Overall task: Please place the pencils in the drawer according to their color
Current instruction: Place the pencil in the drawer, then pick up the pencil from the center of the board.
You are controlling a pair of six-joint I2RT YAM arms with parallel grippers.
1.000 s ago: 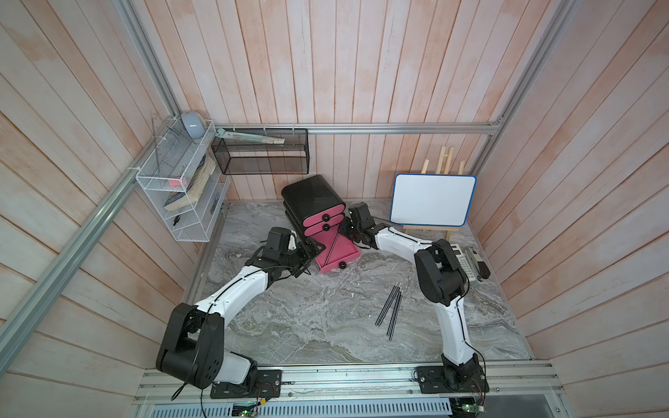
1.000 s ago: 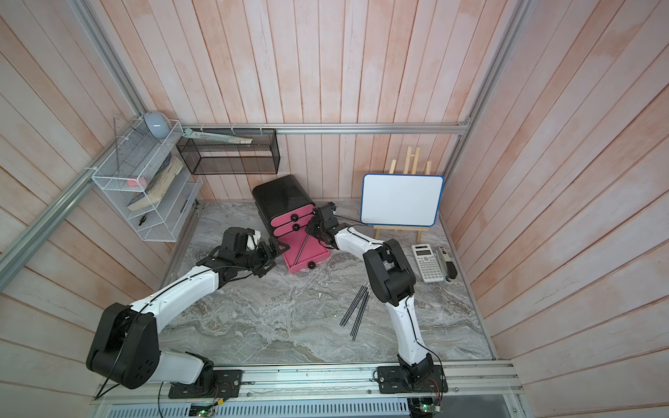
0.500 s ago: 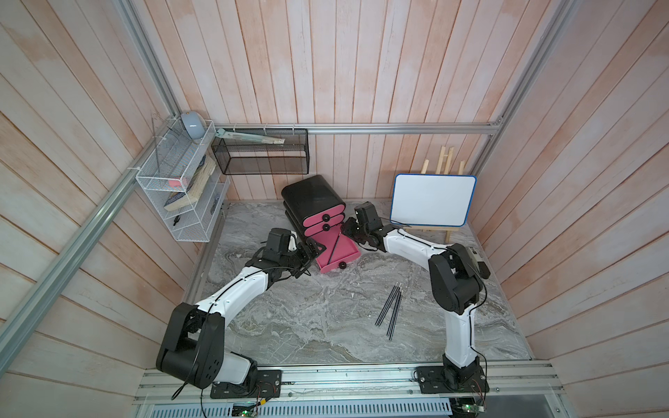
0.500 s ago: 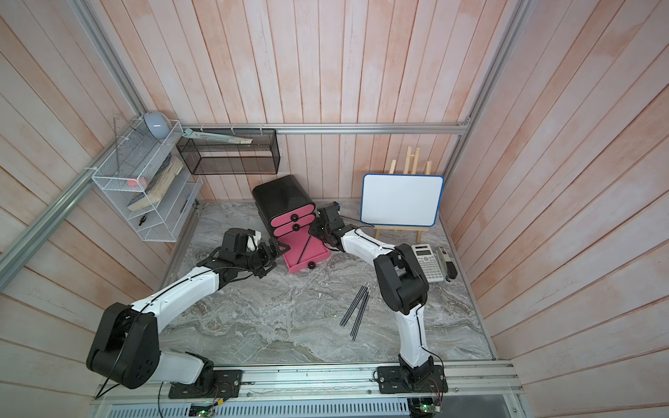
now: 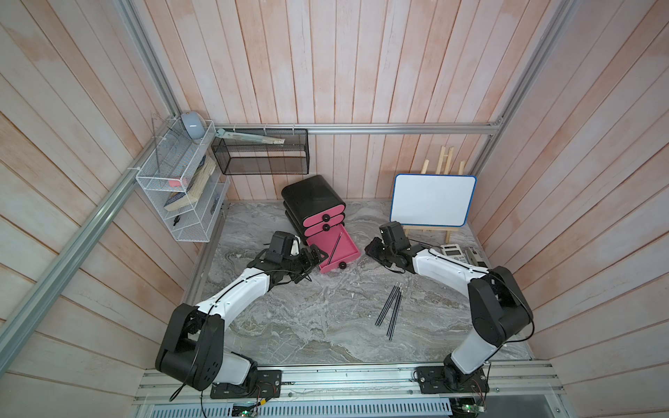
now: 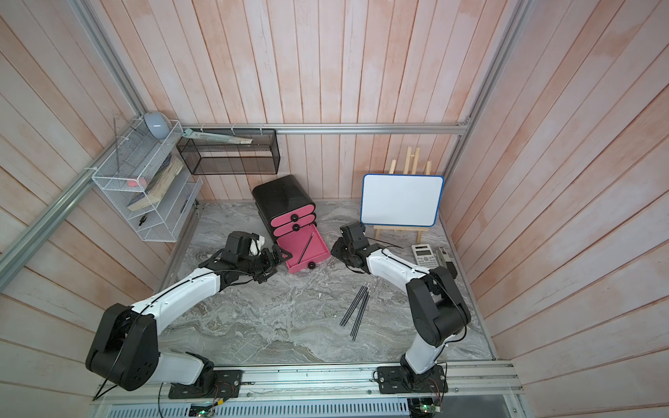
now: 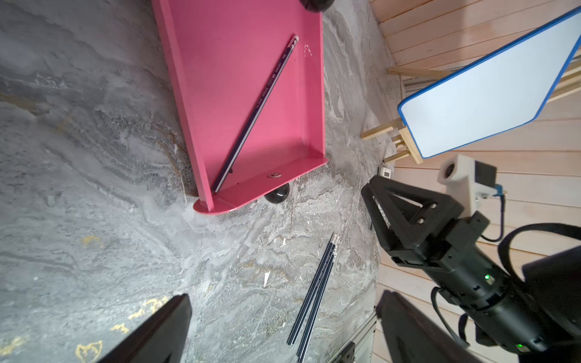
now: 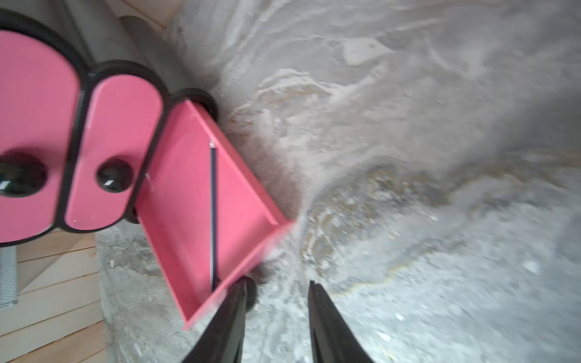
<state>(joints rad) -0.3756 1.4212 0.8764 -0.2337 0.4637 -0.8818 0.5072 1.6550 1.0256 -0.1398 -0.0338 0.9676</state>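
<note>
Pulls right gripper [image 5: 370,249] back from open bottom drawer [image 5: 348,250], jaws apart, empty; leaves one black pencil [image 5: 335,248] inside (loose pencils [image 5: 391,307] on table [image 5: 307,318]). Holds left gripper [image 5: 316,255] low beside drawer, jaws wide.

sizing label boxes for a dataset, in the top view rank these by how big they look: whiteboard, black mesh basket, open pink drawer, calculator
1. whiteboard and black mesh basket: they look about alike, and the basket hangs up the wall, nearer the camera, so they are not ranked.
2. open pink drawer
3. calculator
</note>
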